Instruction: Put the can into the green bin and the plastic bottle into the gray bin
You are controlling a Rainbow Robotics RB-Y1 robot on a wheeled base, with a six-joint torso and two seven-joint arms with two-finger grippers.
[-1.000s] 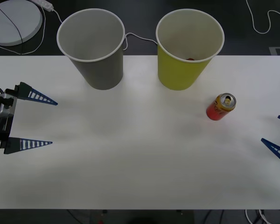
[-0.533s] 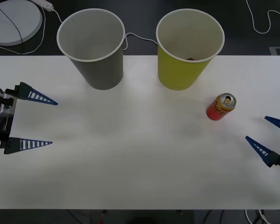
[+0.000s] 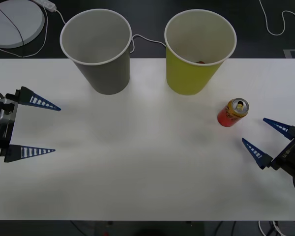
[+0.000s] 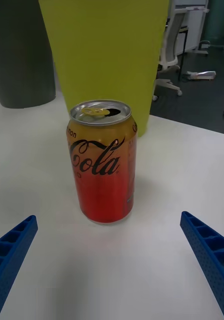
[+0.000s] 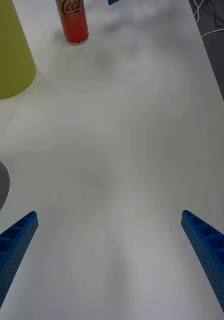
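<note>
your right gripper [image 3: 260,133], blue ribbed fingers spread, sits just right of the upright small red drink can [image 3: 232,112], not touching. left gripper [image 3: 56,129] spread, parked far left. beyond: yellow-green paper-cup bin [image 3: 195,54], gray paper-cup bin [image 3: 98,51].

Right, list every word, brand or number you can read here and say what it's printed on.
"Cola": black script on the can, the start of the brand name curving out of sight.
"...mon": small lettering near the can's top edge, cut off.
"Co...": same can, seen from the left wrist.
Nothing else bears readable text.

Red can [image 3: 232,112] upright near green bin [image 3: 196,54], gray bin [image 3: 99,51] beside
</note>
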